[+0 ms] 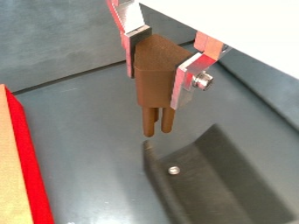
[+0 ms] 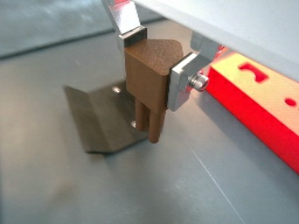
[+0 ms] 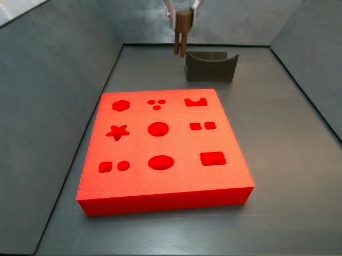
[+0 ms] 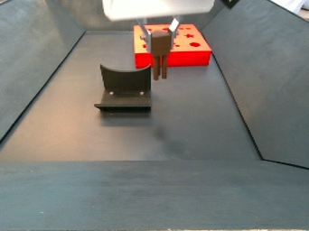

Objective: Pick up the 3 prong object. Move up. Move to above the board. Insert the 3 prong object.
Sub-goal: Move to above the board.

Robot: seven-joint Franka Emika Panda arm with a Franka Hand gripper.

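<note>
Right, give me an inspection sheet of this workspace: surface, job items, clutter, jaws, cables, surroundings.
Surface: dark grey floor, bare apart from the items below.
Job items: brown peg clamped in the gripper, prongs pointing down, clear of the floor; red board lies flat with its cutouts empty.
Clutter: nothing seen.
Fixture: dark L-shaped bracket stands on the floor beside the hanging peg.
Jaws: closed on the peg's upper body, in the air near the fixture, not over the board.
Cables: nothing seen.
Surroundings: dark walls enclose the floor.
</note>
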